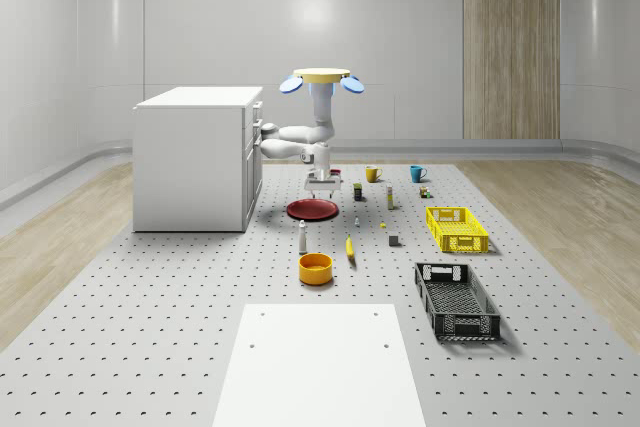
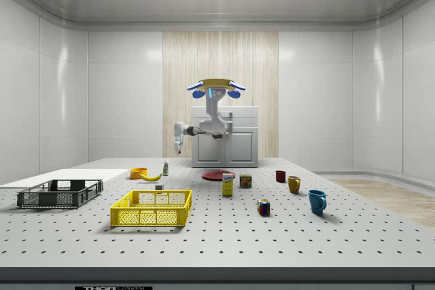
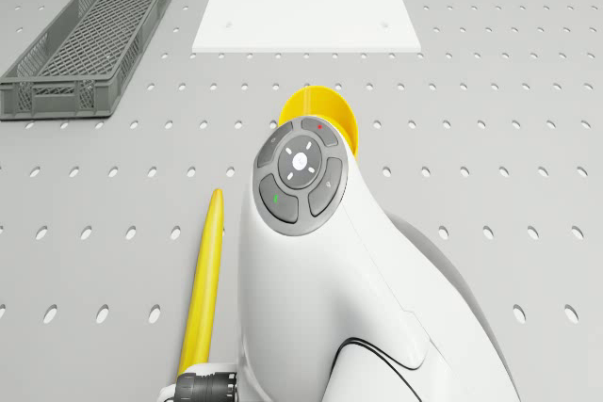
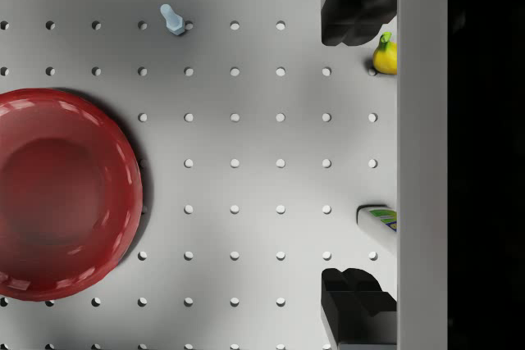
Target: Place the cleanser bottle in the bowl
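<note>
The cleanser bottle [image 1: 302, 237] stands upright on the table between the red plate [image 1: 312, 209] and the orange bowl [image 1: 315, 268]. In the side view the bottle [image 2: 165, 167] stands just right of the bowl [image 2: 138, 173]. The drone [image 1: 321, 78] hovers over the plate's far side, beside the cabinet. My gripper [image 1: 322, 190] hangs past the plate's near edge, well above and short of the bottle. In the wrist view the gripper [image 4: 358, 157] is open and holds nothing. The bottle's top [image 4: 379, 222] peeks in beside one finger [image 4: 354, 305]. The bowl [image 3: 325, 115] shows behind the arm.
A white cabinet [image 1: 195, 157] stands close to the arm at the whole-scene view's left. A banana [image 1: 350, 247] lies right of the bowl. A yellow crate [image 1: 456, 228], a black crate [image 1: 456, 299], two mugs [image 1: 372, 174] and small items sit to the right. A white mat [image 1: 320, 362] lies in front.
</note>
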Tool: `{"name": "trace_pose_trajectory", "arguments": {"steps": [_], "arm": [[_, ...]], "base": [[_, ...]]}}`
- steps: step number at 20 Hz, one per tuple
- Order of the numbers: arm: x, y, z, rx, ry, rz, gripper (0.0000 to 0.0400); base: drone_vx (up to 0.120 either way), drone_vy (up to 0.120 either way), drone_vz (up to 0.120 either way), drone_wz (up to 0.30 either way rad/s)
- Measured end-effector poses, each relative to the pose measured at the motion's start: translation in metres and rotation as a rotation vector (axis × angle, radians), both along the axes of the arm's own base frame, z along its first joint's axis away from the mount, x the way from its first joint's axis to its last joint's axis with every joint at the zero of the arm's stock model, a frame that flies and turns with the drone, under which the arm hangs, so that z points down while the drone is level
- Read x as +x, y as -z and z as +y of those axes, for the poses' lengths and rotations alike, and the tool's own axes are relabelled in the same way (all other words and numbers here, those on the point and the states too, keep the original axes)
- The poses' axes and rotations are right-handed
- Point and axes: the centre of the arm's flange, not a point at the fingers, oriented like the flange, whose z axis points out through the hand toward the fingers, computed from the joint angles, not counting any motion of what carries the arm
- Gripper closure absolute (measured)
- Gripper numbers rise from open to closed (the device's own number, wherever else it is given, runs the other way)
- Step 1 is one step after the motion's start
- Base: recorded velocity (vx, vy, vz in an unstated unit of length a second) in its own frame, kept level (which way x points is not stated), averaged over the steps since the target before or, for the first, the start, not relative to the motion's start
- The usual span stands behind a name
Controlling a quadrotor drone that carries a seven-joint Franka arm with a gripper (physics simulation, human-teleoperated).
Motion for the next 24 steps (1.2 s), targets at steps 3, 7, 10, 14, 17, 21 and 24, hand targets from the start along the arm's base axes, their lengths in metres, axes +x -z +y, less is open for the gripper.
{"name": "trace_pose_trajectory", "arguments": {"steps": [3, 7, 10, 14, 17, 21, 24], "arm": [[0.0, 0.0, 0.0, 0.0, 0.0, 0.0, 0.0], [0.0, 0.0, 0.0, 0.0, 0.0, 0.0, 0.0], [0.0, 0.0, 0.0, 0.0, 0.0, 0.0, 0.0], [0.0, 0.0, 0.0, 0.0, 0.0, 0.0, 0.0], [0.0, 0.0, 0.0, 0.0, 0.0, 0.0, 0.0], [0.0, 0.0, 0.003, 0.0, 0.0, 0.0, 0.0], [0.0, 0.0, 0.013, 0.0, 0.0, 0.0, 0.0]], "base": [[0.12, 0.0, 0.0, 0.0], [0.12, 0.0, 0.0, 0.0], [0.12, 0.0, 0.0, 0.0], [0.12, 0.0, 0.0, 0.0], [0.12, 0.0, 0.0, 0.0], [0.06, 0.0, 0.0, 0.0], [0.0, 0.0, 0.0, 0.0]]}}
